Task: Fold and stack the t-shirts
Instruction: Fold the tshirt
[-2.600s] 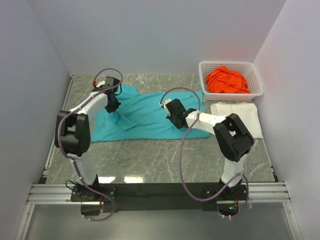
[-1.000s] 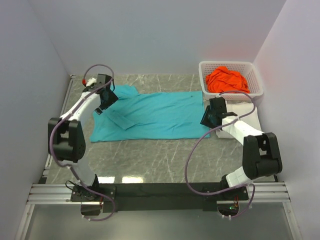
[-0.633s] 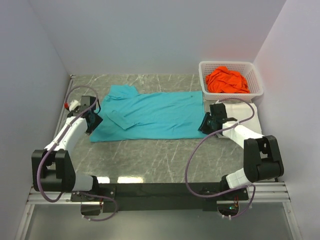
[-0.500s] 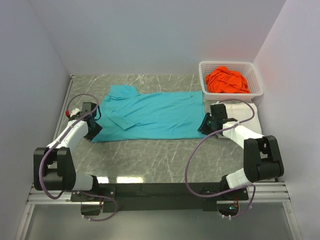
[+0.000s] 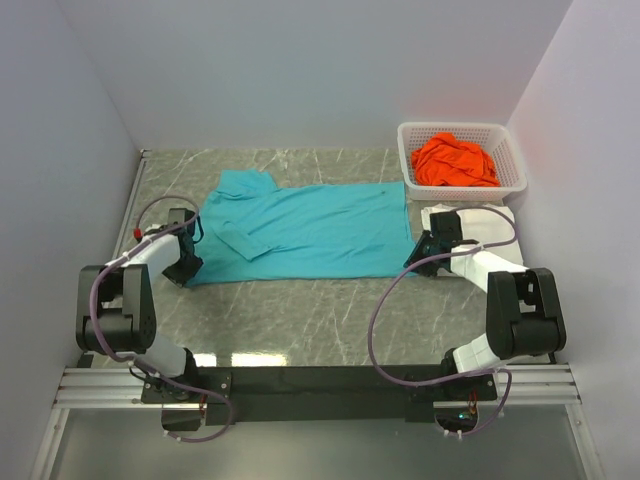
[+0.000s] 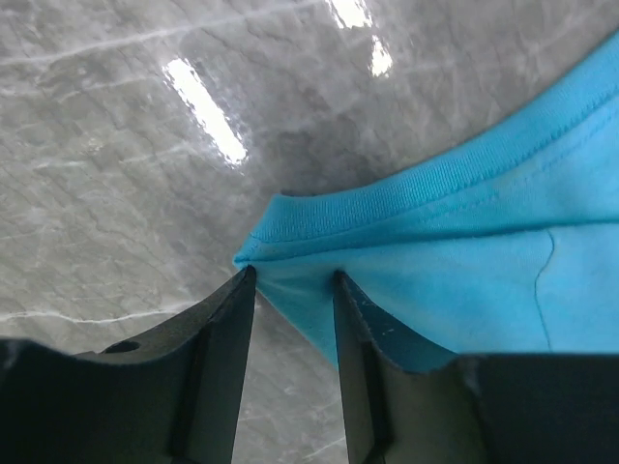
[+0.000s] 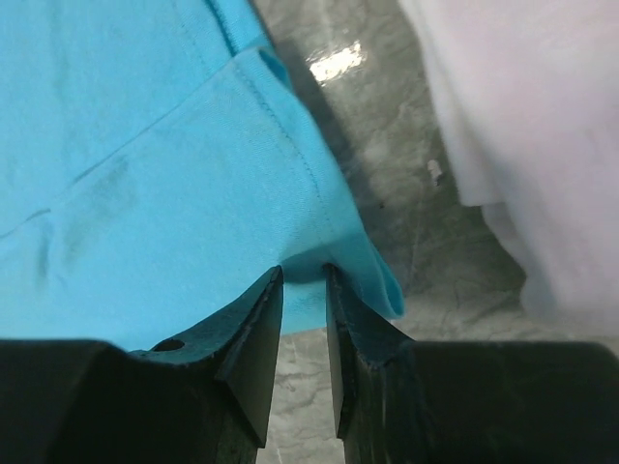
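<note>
The teal t-shirt [image 5: 310,228] lies spread flat across the middle of the table, its collar end to the left. My left gripper [image 5: 187,268] is down at its near left corner; in the left wrist view that corner [image 6: 290,242] sits between the part-closed, still open jaws of the left gripper [image 6: 290,280]. My right gripper [image 5: 417,256] is at the near right corner, where the hem [image 7: 329,242] puckers up between the narrow, open jaws of the right gripper [image 7: 303,273]. A folded white t-shirt [image 5: 495,222] lies to the right. The orange t-shirt [image 5: 455,160] is crumpled in the basket.
The white lattice basket [image 5: 460,127] stands at the back right corner against the wall. The white t-shirt [image 7: 542,145] lies a narrow strip of marble away from the teal hem. Grey walls close in the table on three sides.
The left arm has swung from the near sleeve down to the shirt's near left corner. The right gripper has moved to the near right corner. Both pairs of jaws have narrowed around the cloth.
</note>
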Robot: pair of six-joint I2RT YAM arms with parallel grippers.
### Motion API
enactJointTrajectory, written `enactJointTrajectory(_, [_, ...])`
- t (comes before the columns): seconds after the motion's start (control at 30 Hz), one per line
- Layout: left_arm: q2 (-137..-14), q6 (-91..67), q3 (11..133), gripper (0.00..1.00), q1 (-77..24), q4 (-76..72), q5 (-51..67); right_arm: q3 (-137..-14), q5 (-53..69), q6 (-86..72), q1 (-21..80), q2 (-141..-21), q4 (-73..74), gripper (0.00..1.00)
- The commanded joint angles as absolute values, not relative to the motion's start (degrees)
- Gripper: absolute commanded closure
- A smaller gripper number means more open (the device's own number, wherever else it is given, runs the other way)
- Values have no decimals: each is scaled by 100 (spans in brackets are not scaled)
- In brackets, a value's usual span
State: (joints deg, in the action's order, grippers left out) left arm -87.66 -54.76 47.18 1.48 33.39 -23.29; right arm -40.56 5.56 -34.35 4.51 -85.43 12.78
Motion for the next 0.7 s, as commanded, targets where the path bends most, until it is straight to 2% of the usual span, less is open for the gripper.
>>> enactJointTrajectory(0.0, [-8973,-5625,4720,57,272,3515,-2619,-3990,202,-3533,281,-8675,1424,68])
enactJointTrajectory(0.33, [-8614,-5572,4790,54,316,3876,-2971,-3929,35,-3586,193,-8464,1626,68])
enactJointTrajectory(0.43, [-8210,-5502,4781,46,308,3955,-2866,-3929,35,-3437,228,-8227,1714,68])
enactJointTrajectory(0.5, [-7771,-5397,4781,36,290,3955,-2682,-3990,9,-3349,403,-7904,1792,67])
enactJointTrajectory(0.53, [-7613,-5414,4799,30,229,3981,-2507,-4008,9,-3244,483,-7797,1828,67])
enactJointTrajectory(0.67, [-6734,-5642,4852,18,-182,3860,-1610,-4175,-88,-3033,904,-7174,2021,62])
